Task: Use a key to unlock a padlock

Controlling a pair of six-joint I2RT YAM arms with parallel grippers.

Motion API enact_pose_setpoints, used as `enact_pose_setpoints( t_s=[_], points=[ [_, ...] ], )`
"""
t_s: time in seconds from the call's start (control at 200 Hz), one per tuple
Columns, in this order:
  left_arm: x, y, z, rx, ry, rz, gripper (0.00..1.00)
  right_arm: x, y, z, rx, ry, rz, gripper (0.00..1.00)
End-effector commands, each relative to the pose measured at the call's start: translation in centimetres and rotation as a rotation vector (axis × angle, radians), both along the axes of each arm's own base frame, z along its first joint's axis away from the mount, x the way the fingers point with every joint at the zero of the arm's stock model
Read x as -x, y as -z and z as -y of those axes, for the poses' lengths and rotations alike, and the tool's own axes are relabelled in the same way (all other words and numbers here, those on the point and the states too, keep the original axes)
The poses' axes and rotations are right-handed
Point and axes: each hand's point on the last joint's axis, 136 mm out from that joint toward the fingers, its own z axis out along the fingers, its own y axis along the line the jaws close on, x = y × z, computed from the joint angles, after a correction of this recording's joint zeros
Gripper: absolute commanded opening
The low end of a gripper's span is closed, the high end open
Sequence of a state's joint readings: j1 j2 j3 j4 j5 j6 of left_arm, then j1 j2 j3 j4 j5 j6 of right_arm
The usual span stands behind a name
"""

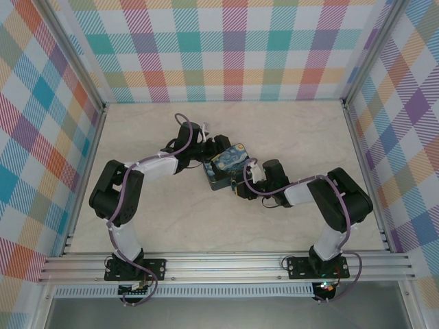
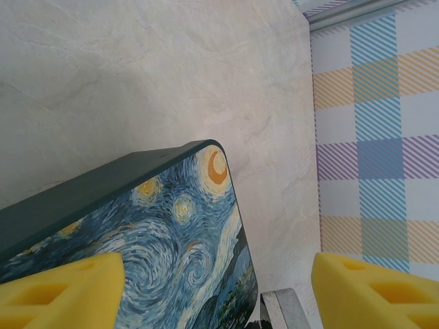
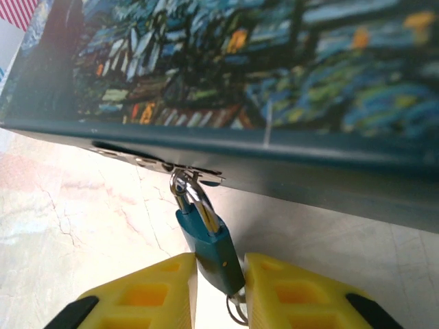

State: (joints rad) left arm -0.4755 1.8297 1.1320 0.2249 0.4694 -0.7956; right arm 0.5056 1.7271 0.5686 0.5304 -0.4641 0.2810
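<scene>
A small padlock (image 3: 211, 248) with a teal body and a silver shackle hangs from the metal hasp (image 3: 159, 164) on the side of the blue swirly-painting box (image 3: 274, 62). My right gripper (image 3: 221, 260) is closing on the padlock's body, one yellow pad on each side. A thin silver ring (image 3: 236, 314) pokes out under the padlock; the key itself is hidden. My left gripper (image 2: 219, 291) is open, its yellow pads straddling the box lid (image 2: 171, 253) from above. From above, both grippers (image 1: 212, 147) (image 1: 241, 185) meet at the box (image 1: 226, 164).
The box lies mid-table on the pale marble-look surface (image 1: 288, 130). Plaid walls (image 1: 233, 48) close in the back and both sides. A grey metal piece (image 2: 285, 310) shows beside the box's edge in the left wrist view.
</scene>
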Motion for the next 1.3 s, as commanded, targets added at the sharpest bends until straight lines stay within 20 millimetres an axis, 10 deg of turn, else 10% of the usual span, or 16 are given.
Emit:
enact_pose_setpoints(
  t_s=[0.0, 0.505, 0.82, 1.035, 1.295],
  points=[
    [0.5, 1.4, 0.0, -0.023, -0.005, -0.021, 0.72, 0.0, 0.1, 0.5, 0.032, 0.029, 0.021, 0.18],
    [1.7, 2.8, -0.8, -0.050, -0.013, -0.035, 0.72, 0.8, 0.6, 1.8, 0.159, 0.019, 0.050, 0.10],
    [2.6, -4.1, -2.2, -0.060, -0.014, 0.157, 0.77, 1.9, -1.4, 0.1, 0.036, -0.036, -0.014, 0.10],
    [8.0, -6.6, -4.7, -0.032, -0.003, 0.239, 0.76, 2.7, -2.0, -0.4, -0.004, -0.061, -0.064, 0.10],
    [16.9, -3.2, -2.8, 0.068, 0.096, 0.176, 0.69, 3.4, -1.5, -0.3, -0.014, -0.065, -0.096, 0.17]
  ],
)
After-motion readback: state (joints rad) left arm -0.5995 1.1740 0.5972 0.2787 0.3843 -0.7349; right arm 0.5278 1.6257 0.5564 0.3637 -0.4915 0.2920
